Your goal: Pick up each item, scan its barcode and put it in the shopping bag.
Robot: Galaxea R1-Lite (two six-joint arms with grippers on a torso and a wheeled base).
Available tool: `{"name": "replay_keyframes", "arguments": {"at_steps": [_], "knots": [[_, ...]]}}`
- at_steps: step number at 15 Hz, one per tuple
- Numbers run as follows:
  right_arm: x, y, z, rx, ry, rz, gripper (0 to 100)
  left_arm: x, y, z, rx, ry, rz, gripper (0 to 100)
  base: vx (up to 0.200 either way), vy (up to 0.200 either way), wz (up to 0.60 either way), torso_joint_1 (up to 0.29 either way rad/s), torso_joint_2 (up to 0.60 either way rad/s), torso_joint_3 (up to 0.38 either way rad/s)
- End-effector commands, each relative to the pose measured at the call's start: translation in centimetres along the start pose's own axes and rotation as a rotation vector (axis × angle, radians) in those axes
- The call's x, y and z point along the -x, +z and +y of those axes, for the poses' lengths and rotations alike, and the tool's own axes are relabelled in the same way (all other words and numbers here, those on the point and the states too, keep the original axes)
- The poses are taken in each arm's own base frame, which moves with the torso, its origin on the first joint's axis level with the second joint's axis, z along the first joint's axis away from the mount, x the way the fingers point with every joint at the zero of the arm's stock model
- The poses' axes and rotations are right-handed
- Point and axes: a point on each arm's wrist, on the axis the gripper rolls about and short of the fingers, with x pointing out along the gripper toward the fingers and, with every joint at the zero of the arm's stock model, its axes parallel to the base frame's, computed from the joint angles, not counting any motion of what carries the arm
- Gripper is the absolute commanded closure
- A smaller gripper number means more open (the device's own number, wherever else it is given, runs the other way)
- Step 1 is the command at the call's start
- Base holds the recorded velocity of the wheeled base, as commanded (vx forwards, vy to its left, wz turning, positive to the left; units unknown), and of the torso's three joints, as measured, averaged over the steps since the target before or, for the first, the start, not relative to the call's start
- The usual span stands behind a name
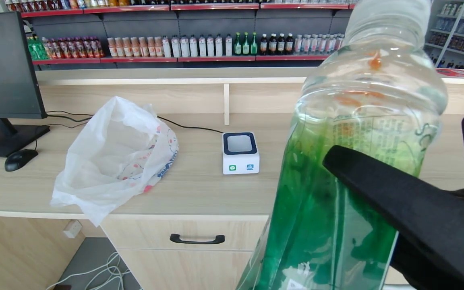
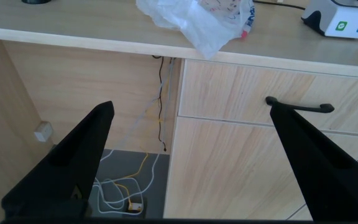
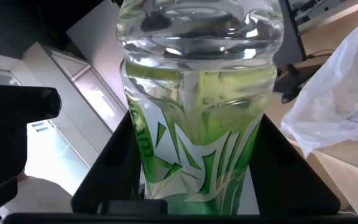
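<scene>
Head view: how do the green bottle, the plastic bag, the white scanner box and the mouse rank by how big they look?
1. green bottle, but it is held close to the camera, so its true rank is unsure
2. shopping bag
3. scanner
4. mouse, a little smaller

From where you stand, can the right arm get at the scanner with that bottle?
Probably yes. The right gripper holds the bottle raised to the right of the scanner, the counter between them looks bare, and the shopping bag lies left of it.
</scene>
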Motion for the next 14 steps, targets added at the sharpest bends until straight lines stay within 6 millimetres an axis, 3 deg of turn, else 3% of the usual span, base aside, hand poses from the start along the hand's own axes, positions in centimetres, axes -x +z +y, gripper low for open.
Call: {"name": "replay_keyframes", "arguments": {"at_steps": [1, 6, 8, 12, 14], "knots": [[0.4, 0.0, 0.0, -0.01, -0.004, 0.004, 100, 0.0, 0.0, 0.0, 0.001, 0.001, 0.001, 0, 0.0, 0.0, 0.0, 0.0, 0.0, 0.0], [0.4, 0.0, -0.2, -0.044, -0.014, 0.002, 100, 0.0, 0.0, 0.0, 0.001, 0.001, -0.001, 0, 0.0, 0.0, 0.0, 0.0, 0.0, 0.0], [0.8, -0.9, -0.9, -0.02, -0.048, 0.044, 100, 0.0, 0.0, 0.0, 0.001, 0.001, -0.001, 0, 0.0, 0.0, 0.0, 0.0, 0.0, 0.0], [1.1, -1.1, -2.0, 0.2, -0.091, 0.061, 100, 0.0, 0.0, 0.0, 0.001, 0.001, -0.001, 0, 0.0, 0.0, 0.0, 0.0, 0.0, 0.0], [1.4, 0.0, -3.2, 0.36, -0.146, 0.038, 100, 0.0, 0.0, 0.0, 0.001, 0.001, -0.001, 0, 0.0, 0.0, 0.0, 0.0, 0.0, 0.0]]}}
